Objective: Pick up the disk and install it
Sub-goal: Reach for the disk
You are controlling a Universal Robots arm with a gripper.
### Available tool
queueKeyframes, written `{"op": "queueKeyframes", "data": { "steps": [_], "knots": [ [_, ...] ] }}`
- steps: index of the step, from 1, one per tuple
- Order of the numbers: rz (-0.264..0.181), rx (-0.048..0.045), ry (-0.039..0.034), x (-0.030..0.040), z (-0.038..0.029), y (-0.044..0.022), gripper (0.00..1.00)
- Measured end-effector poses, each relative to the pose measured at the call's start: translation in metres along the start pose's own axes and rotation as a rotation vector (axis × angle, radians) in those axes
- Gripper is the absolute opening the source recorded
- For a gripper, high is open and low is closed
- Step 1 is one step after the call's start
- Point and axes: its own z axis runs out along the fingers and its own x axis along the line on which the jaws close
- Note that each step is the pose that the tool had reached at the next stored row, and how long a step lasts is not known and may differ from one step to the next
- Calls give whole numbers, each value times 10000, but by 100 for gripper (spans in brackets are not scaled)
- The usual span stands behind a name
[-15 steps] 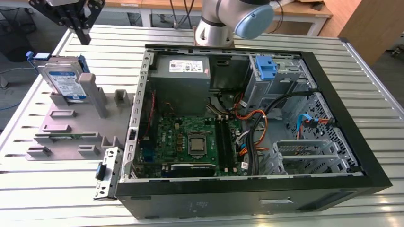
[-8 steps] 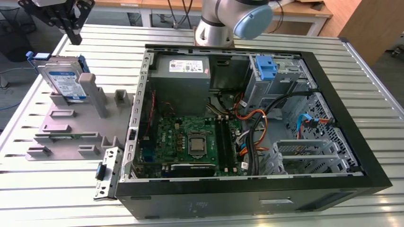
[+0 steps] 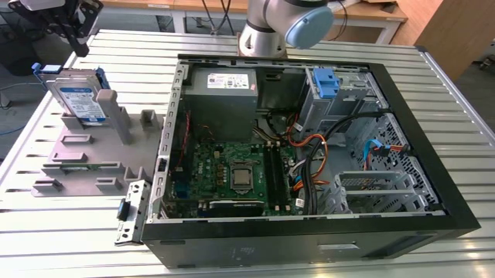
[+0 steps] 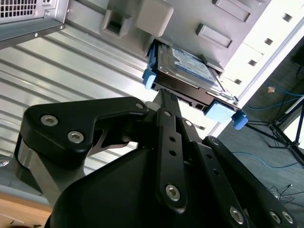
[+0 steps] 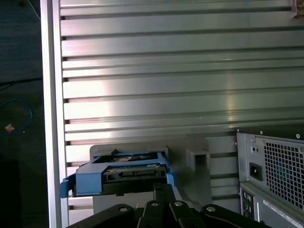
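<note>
The disk (image 3: 77, 98) stands on edge in a slot of a grey holder (image 3: 85, 156) on the slatted table, at the exterior view's left. It is a silver drive with a white-and-blue label and a blue carrier frame. Both wrist views look down on it, with the disk (image 4: 190, 71) just beyond the fingertips and the blue frame of the disk (image 5: 123, 173) facing the camera. My gripper (image 3: 77, 51) hangs a short way above the disk's top edge. The gripper (image 4: 164, 95) has its fingers together, and the gripper (image 5: 163, 187) holds nothing.
An open black computer case (image 3: 433, 191) lies to the exterior view's right of the holder, showing the motherboard (image 3: 232, 174), a grey power supply (image 3: 224, 87), cables and a drive bay with a blue latch (image 3: 326, 84). A loose metal bracket (image 3: 130, 211) lies by the case's near corner.
</note>
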Motion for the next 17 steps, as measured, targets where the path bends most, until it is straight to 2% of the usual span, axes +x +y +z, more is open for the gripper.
{"op": "queueKeyframes", "data": {
  "steps": [7, 17],
  "knots": [
    [1, 0, 5, 147, 33, -14, 11],
    [3, 6, 69, 279, 103, -48, 11]
  ]
}}
